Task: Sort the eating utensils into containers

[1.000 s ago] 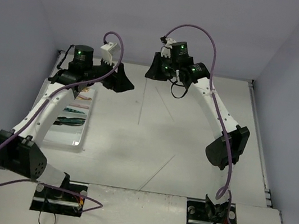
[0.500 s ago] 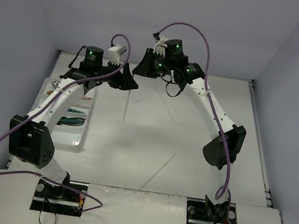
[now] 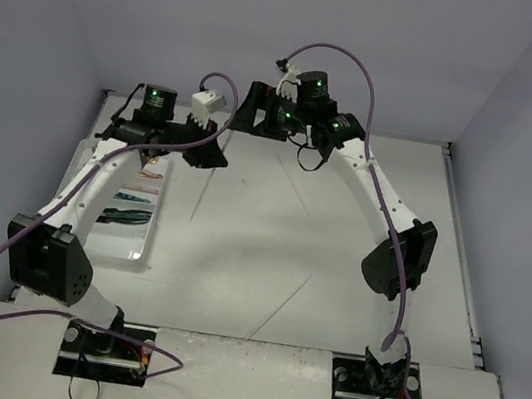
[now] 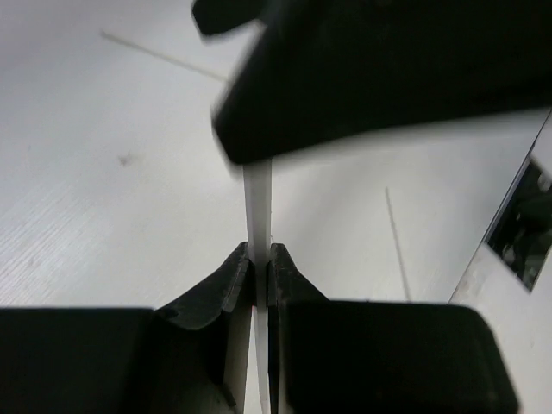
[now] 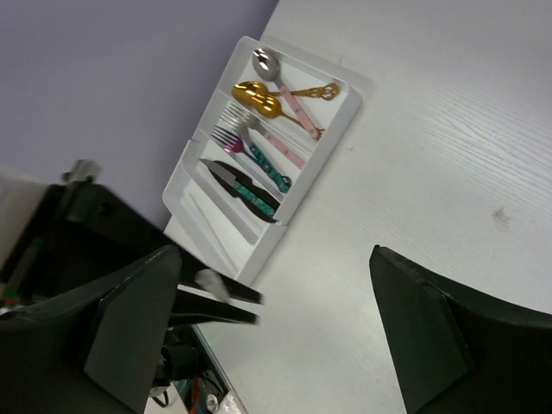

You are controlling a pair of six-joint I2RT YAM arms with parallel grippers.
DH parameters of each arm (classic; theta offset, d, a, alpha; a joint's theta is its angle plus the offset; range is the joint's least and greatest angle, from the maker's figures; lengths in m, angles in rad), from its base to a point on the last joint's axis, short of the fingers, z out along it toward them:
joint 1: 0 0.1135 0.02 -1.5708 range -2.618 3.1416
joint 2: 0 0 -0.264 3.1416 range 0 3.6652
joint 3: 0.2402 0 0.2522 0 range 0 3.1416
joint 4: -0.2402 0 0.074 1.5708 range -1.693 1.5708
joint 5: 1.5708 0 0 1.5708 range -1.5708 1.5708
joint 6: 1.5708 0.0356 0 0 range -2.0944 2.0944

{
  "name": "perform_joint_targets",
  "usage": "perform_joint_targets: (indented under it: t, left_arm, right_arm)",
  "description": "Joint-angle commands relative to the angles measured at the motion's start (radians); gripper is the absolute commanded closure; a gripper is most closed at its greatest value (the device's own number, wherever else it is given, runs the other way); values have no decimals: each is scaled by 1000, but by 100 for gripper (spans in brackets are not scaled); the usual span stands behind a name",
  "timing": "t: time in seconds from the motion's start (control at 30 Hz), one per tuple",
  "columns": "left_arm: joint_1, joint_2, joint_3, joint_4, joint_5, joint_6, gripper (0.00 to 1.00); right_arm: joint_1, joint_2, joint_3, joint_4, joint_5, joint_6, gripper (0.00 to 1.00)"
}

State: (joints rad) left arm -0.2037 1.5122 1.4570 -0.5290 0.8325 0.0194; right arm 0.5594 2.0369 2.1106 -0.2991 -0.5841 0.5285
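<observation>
Stick (image 4: 258, 203), pale and thin, is pinched in our closed left tool (image 4: 260, 254); we cannot see either end. Our right tool (image 5: 276, 267) gapes wide, holding nothing.

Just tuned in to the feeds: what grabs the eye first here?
The left gripper pinches a thin white stick over the table, close to the wide-open right gripper. Off to the left, the white tray holds colourful cutlery laid in its long compartments.
</observation>
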Motion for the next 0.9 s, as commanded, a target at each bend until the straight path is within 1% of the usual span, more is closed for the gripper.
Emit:
perform_joint_targets:
  t: [0.0, 0.07, 0.1, 0.13, 0.2, 0.27, 0.33, 0.47, 0.5, 0.57, 0.73, 0.87]
  left_arm:
    - [73, -114, 71, -509, 79, 799, 100]
    - [86, -120, 73, -737, -9, 1067, 100]
    - [94, -122, 67, -820, -38, 1165, 100]
    - [108, -121, 55, -856, -70, 1256, 100]
    - [162, -113, 13, -1045, -132, 1460, 100]
    - [235, -97, -28, -1104, -175, 1567, 100]
    - [293, -88, -64, -1127, -218, 1675, 100]
    - [355, -88, -155, -1073, -337, 1780, 100]
    - [365, -87, -189, -1043, -384, 1800, 100]
    - [376, -76, -218, -998, -424, 1833, 100]
    - [400, -33, -242, -983, -452, 1854, 100]
    - [416, -41, -303, -947, -497, 1877, 100]
  right_arm:
    - [-69, -121, -102, 61, 12, -14, 10]
    - [-85, -160, -161, 60, 29, -24, 10]
    - [-90, -171, -188, 59, 38, -29, 10]
    - [-94, -185, -217, 58, 45, -34, 10]
    - [-101, -220, -294, 56, 85, -40, 10]
    - [-101, -247, -349, 54, 120, -35, 10]
    - [-100, -285, -418, 53, 158, -27, 10]
    - [-101, -332, -513, 39, 236, -19, 11]
    - [-101, -338, -552, 28, 249, -13, 12]
    - [-101, -363, -600, 9, 281, -2, 16]
    - [-98, -405, -679, -54, 320, -2, 20]
    - [-95, -433, -738, -101, 348, -27, 22]
